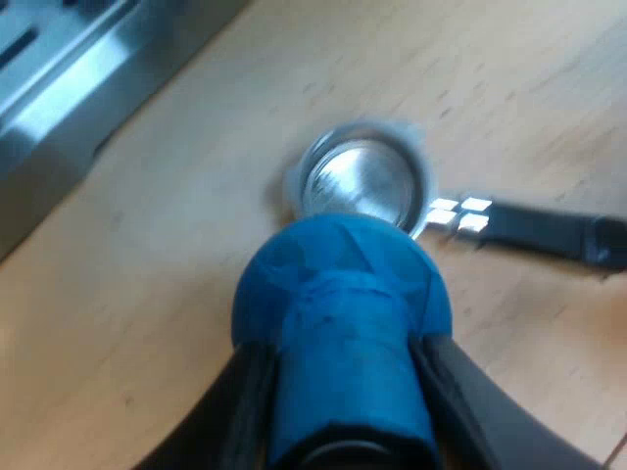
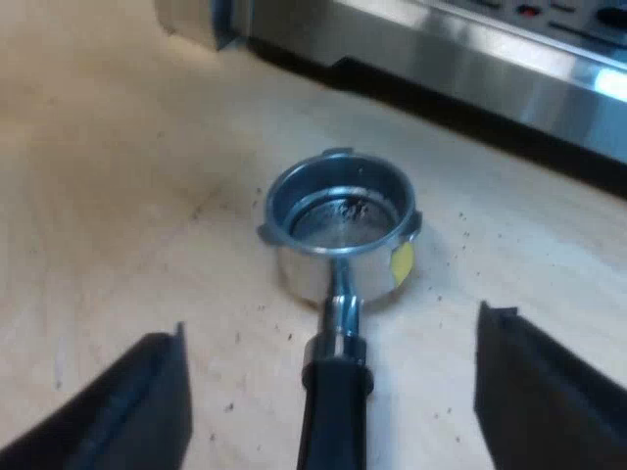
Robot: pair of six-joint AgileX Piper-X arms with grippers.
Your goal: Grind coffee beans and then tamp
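Left wrist view: the left gripper (image 1: 343,401) was clamped on a blue tamper (image 1: 343,294), one black finger pressed against each side of its stem. The tamper's round head hung close over the near rim of the metal holder (image 1: 358,181), partly covering it; whether it touched the rim could not be told. The holder lay on the wooden table (image 1: 147,294), with its dark handle (image 1: 549,230) stretched out flat to one side. The steel edge of the coffee machine (image 1: 69,98) stood near.

In the right wrist view, the right gripper (image 2: 331,328) held nothing, its fingers (image 2: 137,411) wide apart. The holder (image 2: 338,220) sat upright on the table (image 2: 118,196) just before the machine's (image 2: 470,59) base, a few dark crumbs in its cup and a yellow mark (image 2: 402,262) on its side. Its handle (image 2: 333,411) ran back in line with the gap between the fingers, neither touching it. Dark specks lay scattered around the holder.
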